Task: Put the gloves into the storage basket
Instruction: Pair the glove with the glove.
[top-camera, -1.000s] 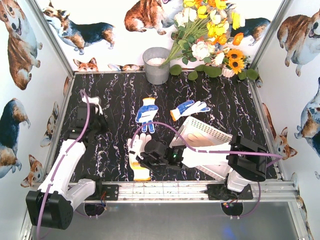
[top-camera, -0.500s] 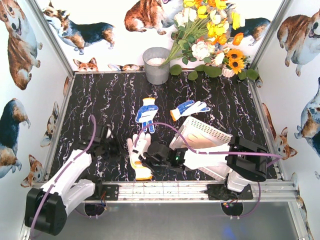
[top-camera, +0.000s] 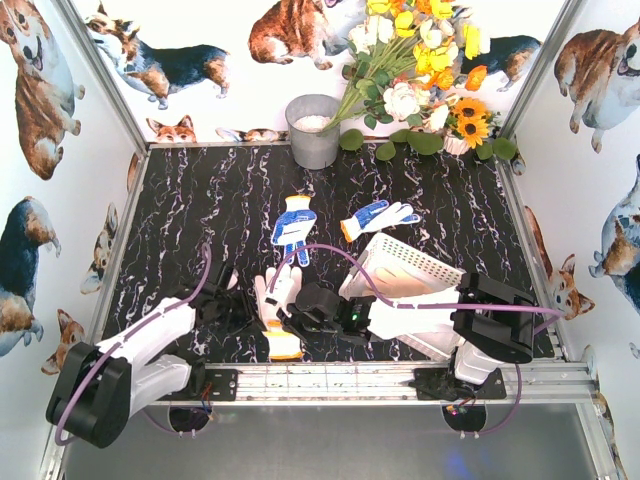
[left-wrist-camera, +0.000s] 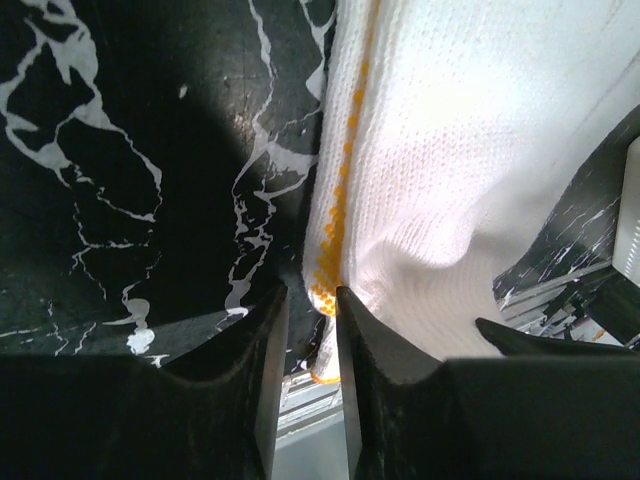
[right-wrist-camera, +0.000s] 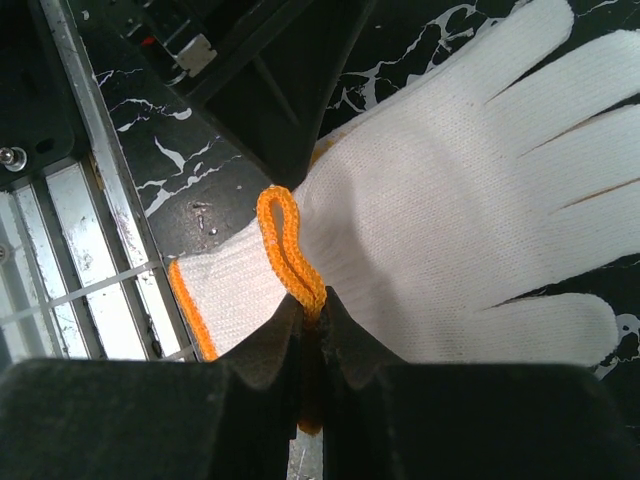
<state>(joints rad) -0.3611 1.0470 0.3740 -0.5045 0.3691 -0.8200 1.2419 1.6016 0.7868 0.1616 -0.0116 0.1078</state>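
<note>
- Far left: left arm (top-camera: 140, 345) stretched low over the black marble surface (top-camera: 200, 210), reaching in toward the middle.
- Left tool (left-wrist-camera: 310, 295) right up against the left edge of the white glove (top-camera: 275, 300). Fingers down to a narrow slit, with the glove's orange-dotted seam sitting right at the tips. Can't tell from the wrist view whether that's an actual pinch on the knit or just touching.
- White glove flat on the surface, close to the metal rail (top-camera: 330, 378) at the front. Fingers pointing away from the arms, cuff end toward the rail. Not in the basket.
- Right tool (right-wrist-camera: 312, 303) coming in from the glove's right side, clenched tight on a raised loop of the orange cuff trim (right-wrist-camera: 290, 245).
- Further back, about mid-surface: blue-dotted glove (top-camera: 293, 226) lying flat, well apart from both tools.
- Grey bucket (top-camera: 313, 132) upright against the back wall.
- Second blue glove (top-camera: 378, 217) just right of the first one, lying sideways with its orange cuff end toward it. Near the basket's far corner but outside it.
- White slotted basket (top-camera: 420, 262) tipped at an angle on the right side, with the right arm (top-camera: 420, 318) crossing in front of its near edge. Something pale yellowish (top-camera: 400, 282) inside, too hard to say exactly what.
- Fake flowers (top-camera: 420, 70) in the back right corner.
</note>
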